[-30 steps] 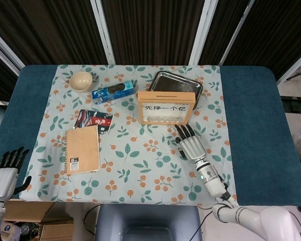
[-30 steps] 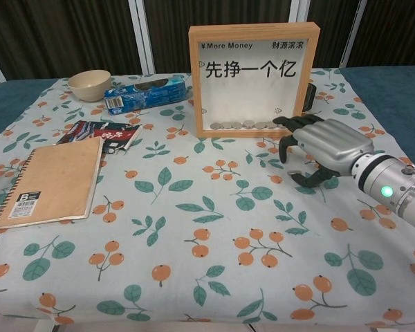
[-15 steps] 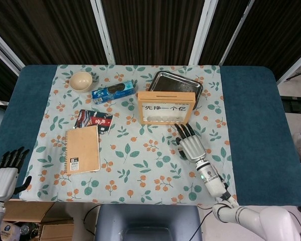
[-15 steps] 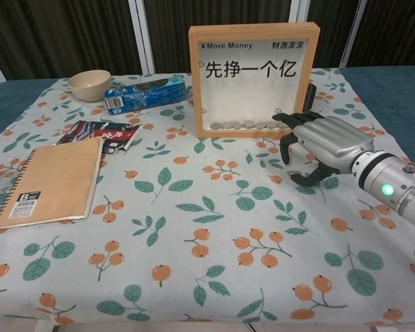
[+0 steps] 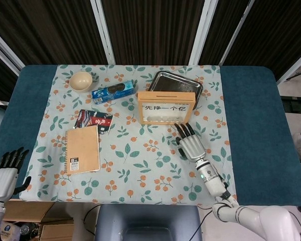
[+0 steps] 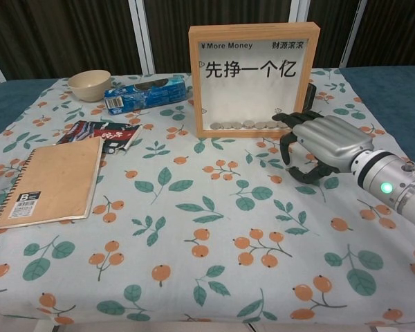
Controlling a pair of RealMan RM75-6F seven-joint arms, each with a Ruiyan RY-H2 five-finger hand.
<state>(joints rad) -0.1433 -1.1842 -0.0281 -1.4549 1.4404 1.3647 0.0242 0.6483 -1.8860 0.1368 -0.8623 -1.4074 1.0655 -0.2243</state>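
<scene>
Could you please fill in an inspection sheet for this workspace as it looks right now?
Surface: blue table under a floral cloth.
Job's things: wooden coin frame, upright, coins along its bottom.
Clutter: notebook, snack packet, blue pack, bowl, metal tray behind the frame.
Robot hands: right robot hand low by the frame's lower right corner, holding nothing visible; left robot hand over the table's front left corner, fingers apart.
Cables: nothing seen on the table.
Surroundings: dark slatted wall.

tray [image 5: 165,80] behind frame [image 5: 166,107], notebook [image 5: 82,149] left
</scene>
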